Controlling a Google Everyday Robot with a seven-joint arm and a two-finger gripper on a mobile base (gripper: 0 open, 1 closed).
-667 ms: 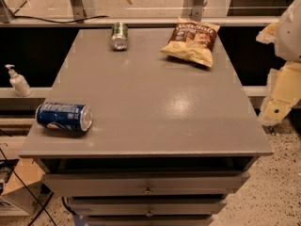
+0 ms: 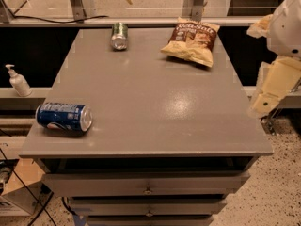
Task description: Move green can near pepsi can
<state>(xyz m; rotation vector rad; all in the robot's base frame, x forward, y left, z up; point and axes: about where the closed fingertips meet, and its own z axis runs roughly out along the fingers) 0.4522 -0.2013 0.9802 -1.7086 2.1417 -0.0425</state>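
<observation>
End effector [image 2: 266,94] beside table [image 2: 155,112]; green can [image 2: 119,35], pepsi can [image 2: 64,117] well apart.

Glossy metal: green can [image 2: 119,35], pepsi can [image 2: 63,117]; gripper [image 2: 270,91] at right, matt plastic

Two cans are lying on the one table [image 2: 155,102]: one green can [image 2: 119,35] at the far edge and one pepsi can [image 2: 64,117] at the near left corner. One chip bag [image 2: 190,40] is lying at the far right, making three things on the top in all. One pump bottle [image 2: 18,80] is standing off to the left of the table. Under the top, two drawer knobs [image 2: 147,190] are showing, one above the other. One arm [image 2: 287,27] is coming in from the right, and its one gripper [image 2: 268,91] is hanging just beyond the table's right edge, touching nothing.
</observation>
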